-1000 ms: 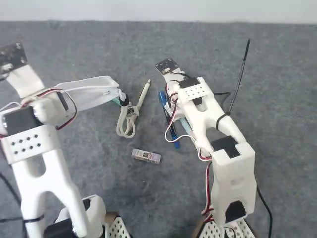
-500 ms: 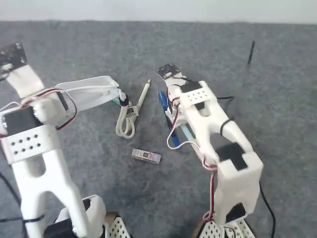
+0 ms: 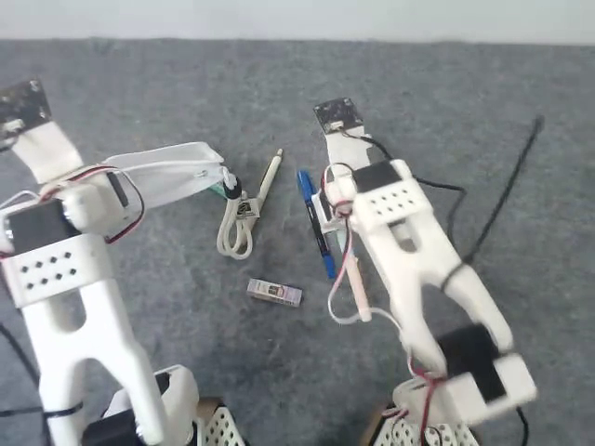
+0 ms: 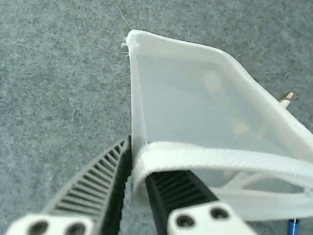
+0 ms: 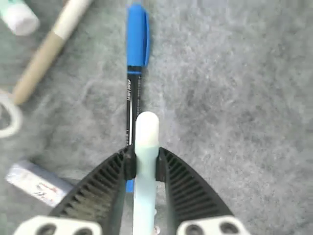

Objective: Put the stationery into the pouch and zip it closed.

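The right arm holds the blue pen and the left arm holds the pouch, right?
No. The right gripper holds a pale pen; the blue pen lies on the table, as the right wrist view shows. The left gripper holds the pouch.

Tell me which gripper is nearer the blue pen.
Right. The right gripper, shut on a pale pen, sits just over the blue pen; the left gripper holds the pouch, farther off.

Pouch (image 3: 172, 177) far left; cord (image 3: 236, 230), pen (image 3: 270, 177), marker (image 3: 316, 226) rightward in turn; eraser (image 3: 274, 293) in front.
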Robot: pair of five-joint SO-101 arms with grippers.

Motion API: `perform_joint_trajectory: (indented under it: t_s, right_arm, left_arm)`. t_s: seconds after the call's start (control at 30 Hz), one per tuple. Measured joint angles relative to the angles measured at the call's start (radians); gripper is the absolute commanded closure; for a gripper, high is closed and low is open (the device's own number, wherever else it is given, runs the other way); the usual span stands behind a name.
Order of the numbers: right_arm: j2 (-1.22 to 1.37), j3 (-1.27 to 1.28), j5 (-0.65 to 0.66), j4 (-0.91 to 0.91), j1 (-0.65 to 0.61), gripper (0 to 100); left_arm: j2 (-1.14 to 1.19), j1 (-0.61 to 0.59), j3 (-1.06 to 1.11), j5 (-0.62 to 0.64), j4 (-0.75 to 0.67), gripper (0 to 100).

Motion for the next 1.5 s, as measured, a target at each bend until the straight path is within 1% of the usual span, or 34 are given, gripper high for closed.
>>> perform_joint_trajectory:
  t_s: [0.1,0.23,0.4,0.6,0.8,1.07,1.17,1.4,1.5]
  right_arm:
    - [-0.153,0.044,-0.015,-0.006,0.005,99.2]
    - [-0.359,0.109,-0.026,-0.075,-0.026,99.2]
    - [-0.592,0.173,-0.026,-0.169,-0.163,99.2]
    - [-0.769,0.247,-0.026,-0.367,-0.348,99.2]
    - [-0.776,0.253,-0.026,-0.554,-0.431,99.2]
    - [-0.773,0.253,-0.026,-0.796,-0.448,99.2]
    - [-0.760,0.253,-0.026,-0.848,-0.448,99.2]
    - [-0.750,0.253,-0.031,-0.876,-0.448,99.2]
    - [-0.735,0.299,-0.031,-0.948,-0.450,99.2]
  left_arm:
    - [0.000,0.003,-0.014,0.000,0.000,99]
    - [0.000,0.003,-0.023,0.028,0.000,99]
    - [0.000,0.028,-0.025,0.041,0.000,99]
    - [0.000,0.080,-0.025,0.044,0.000,99]
    - [0.000,0.081,-0.025,0.044,0.002,99]
    - [0.000,0.081,-0.025,0.046,0.002,99]
    - [0.000,0.081,-0.025,0.046,0.002,99]
    - [0.000,0.081,-0.025,0.046,0.005,99]
    - [0.000,0.081,-0.025,0.046,0.005,99]
